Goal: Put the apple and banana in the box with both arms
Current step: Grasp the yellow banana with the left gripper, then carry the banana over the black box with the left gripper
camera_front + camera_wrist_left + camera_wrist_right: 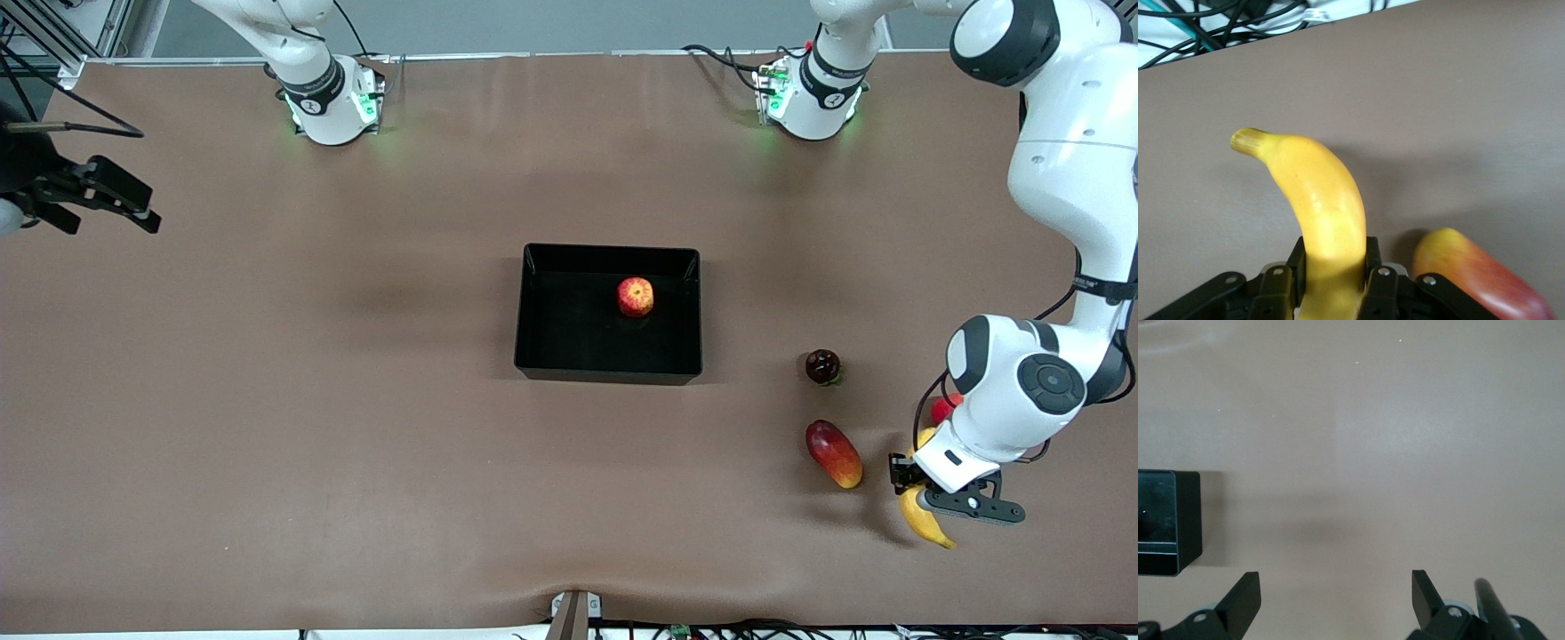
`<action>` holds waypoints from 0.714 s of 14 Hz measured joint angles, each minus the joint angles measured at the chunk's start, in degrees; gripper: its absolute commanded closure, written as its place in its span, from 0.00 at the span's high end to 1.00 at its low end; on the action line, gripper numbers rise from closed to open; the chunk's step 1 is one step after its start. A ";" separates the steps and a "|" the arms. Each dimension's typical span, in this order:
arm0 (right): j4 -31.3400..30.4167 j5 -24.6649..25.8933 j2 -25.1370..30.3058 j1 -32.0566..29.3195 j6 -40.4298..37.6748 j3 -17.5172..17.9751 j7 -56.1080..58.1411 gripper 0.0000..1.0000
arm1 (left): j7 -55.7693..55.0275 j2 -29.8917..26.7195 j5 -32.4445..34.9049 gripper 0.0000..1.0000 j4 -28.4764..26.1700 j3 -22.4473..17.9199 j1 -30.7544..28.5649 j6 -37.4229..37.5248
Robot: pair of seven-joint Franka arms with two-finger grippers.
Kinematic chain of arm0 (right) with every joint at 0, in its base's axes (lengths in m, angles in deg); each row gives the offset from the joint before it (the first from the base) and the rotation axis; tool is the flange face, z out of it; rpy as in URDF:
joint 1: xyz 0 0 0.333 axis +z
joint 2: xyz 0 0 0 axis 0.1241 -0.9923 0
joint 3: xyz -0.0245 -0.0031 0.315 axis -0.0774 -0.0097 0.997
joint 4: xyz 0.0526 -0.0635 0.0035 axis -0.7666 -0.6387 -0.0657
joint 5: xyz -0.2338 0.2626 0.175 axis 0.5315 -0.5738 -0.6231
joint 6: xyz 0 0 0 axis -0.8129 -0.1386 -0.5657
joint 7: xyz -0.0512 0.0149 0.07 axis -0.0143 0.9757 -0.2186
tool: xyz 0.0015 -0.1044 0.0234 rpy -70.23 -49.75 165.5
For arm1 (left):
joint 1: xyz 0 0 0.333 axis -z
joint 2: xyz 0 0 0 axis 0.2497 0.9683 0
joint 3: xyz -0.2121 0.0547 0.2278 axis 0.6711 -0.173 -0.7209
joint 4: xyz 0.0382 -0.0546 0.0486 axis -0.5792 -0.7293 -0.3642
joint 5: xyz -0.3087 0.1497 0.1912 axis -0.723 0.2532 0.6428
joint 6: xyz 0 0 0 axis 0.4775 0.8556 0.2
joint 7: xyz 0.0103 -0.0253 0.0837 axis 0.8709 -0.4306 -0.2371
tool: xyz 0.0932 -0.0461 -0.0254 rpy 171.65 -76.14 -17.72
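Apple (635, 296) in box (608, 374), banana (925, 524) gripped.
L gripper (920, 494) clenched on banana at L-arm table end, beside mango (833, 453); R gripper (107, 200) waits, jaws spread wide.

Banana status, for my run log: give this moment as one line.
apple: in box | banana: gripped by left claw | right claw: open, waiting over table

No legible text, label, brand, number or sign anywhere in these views.
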 measured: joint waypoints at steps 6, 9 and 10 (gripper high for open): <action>0.03 -0.03 -0.01 7.73 0.18 -12.80 0.56 1.00 | -7.97 -5.31 -4.21 0.00 -0.01 6.69 0.16 11.53; 0.02 -0.01 -0.01 7.73 0.12 -13.08 0.55 1.00 | -17.74 -6.55 -4.21 0.00 -0.10 12.61 1.20 16.73; 0.02 -0.01 -0.01 7.72 0.12 -13.12 0.55 1.00 | -20.81 -6.89 -4.21 0.00 -0.14 14.15 2.23 17.63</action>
